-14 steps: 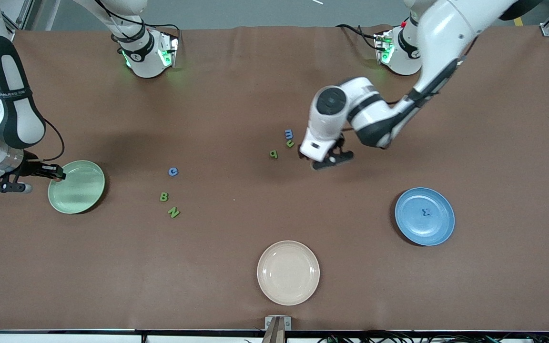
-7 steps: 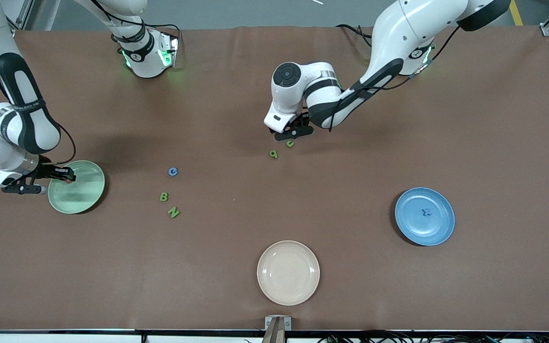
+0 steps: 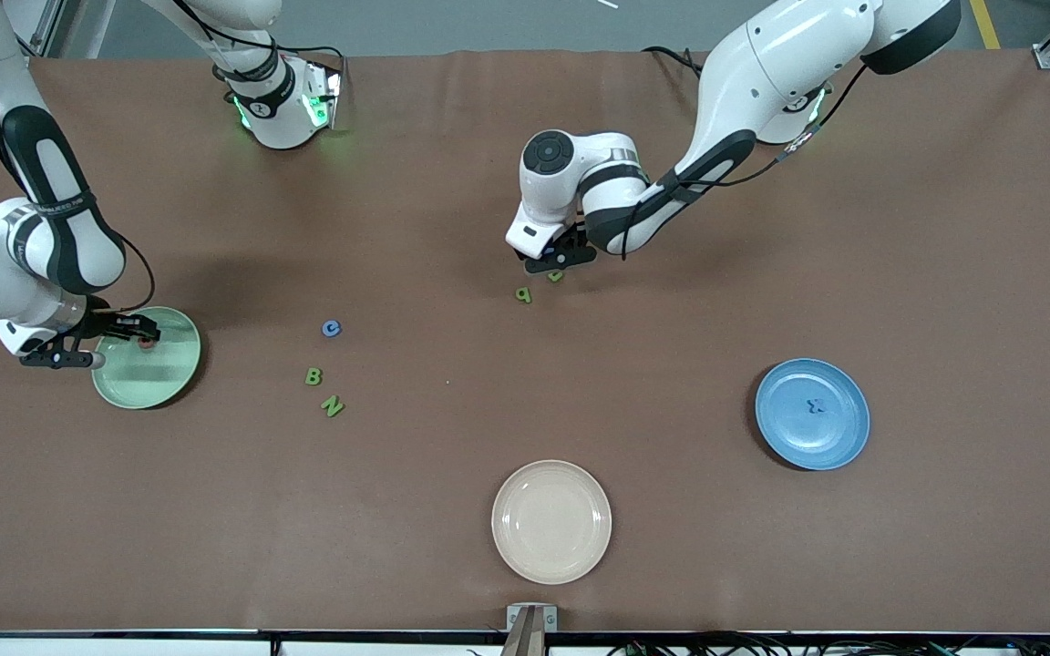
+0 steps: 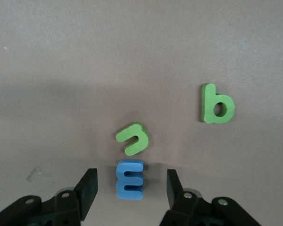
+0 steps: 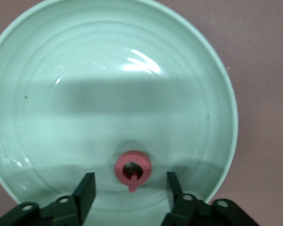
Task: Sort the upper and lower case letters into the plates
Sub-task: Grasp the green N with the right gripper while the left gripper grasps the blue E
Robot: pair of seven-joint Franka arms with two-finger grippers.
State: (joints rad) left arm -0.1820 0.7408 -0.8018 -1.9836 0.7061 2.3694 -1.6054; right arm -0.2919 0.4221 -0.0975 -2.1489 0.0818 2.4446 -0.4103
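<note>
Both end effectors (image 4: pixel 131 188) (image 5: pixel 128 188) hang low, fingers parted.

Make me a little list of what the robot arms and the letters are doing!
left end effector: open, fingers either side of the blue letter m on the table
right end effector: open, over the green plate
pink letter: lies in the green plate
blue plate: holds one blue letter x
beige plate: no letters
loose letters: green n, green b, blue c, green B, green N
</note>
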